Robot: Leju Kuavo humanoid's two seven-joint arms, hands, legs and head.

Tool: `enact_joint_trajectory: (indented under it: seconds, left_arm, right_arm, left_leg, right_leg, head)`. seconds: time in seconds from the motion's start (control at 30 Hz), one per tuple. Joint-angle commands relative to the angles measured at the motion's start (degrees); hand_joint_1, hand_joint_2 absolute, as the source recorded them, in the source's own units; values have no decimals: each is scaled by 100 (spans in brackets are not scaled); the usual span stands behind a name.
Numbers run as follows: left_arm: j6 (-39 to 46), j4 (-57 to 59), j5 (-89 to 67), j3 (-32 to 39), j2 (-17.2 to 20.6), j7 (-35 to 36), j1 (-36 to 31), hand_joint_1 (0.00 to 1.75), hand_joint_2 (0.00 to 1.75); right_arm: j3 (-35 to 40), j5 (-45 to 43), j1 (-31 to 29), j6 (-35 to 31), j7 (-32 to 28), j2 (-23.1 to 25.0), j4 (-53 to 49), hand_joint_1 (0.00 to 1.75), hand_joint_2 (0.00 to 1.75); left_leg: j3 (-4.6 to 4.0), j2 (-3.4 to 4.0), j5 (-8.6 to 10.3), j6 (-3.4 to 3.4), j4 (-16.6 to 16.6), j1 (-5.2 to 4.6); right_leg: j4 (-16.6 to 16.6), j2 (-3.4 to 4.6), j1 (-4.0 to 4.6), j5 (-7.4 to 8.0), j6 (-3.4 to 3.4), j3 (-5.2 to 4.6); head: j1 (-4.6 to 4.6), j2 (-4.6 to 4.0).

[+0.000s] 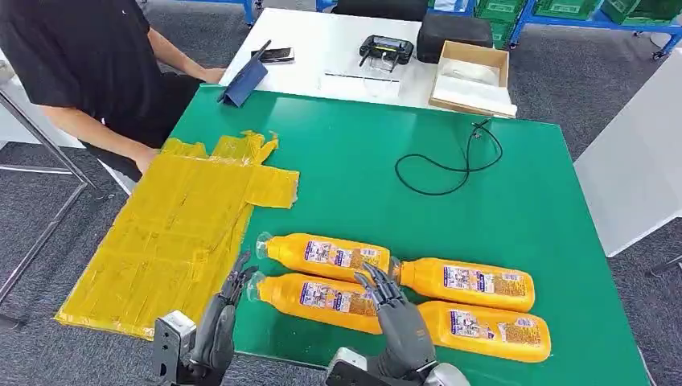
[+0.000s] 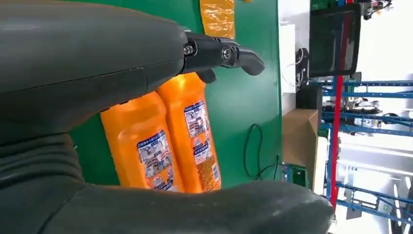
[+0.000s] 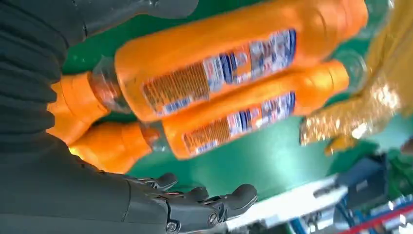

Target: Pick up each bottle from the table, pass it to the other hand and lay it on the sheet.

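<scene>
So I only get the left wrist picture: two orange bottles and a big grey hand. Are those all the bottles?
Observer: No, the head view shows four bottles on the green table: one pair nearer the yellow sheet, another pair to its right.
Visitor: Is anything on that sheet?
Observer: No bottle lies on it. A person's hand rests at its far edge.
Visitor: And the robot's other hand?
Observer: The right hand is over the bottles, fingers apart, holding nothing.
</scene>
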Motion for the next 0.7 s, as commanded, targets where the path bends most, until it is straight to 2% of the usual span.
enact_joint_trajectory:
  seconds: [0.03,0.43,0.7]
  left_arm:
    - [27,410,54,-52,224,-62,-193,0,0]
    - [64,449,73,-88,256,-60,-233,0,0]
    - [127,489,135,-102,304,-72,-283,0,0]
  right_arm:
    - [309,-74,-689,289,130,-170,1257,0,175]
    - [246,-5,-821,494,156,-146,1330,0,175]
    - [471,288,-1383,808,302,-152,1870,0,175]
  left_leg:
    - [17,10,1,-12,-12,4]
    - [13,5,1,-11,-7,3]
    - [9,10,3,-11,-6,3]
  right_leg:
    - [-14,24,3,5,-13,16]
    - [-9,17,2,1,-11,13]
    - [-8,22,2,5,-11,7]
  head:
    - [-2,0]
    - [0,0]
    - [0,0]
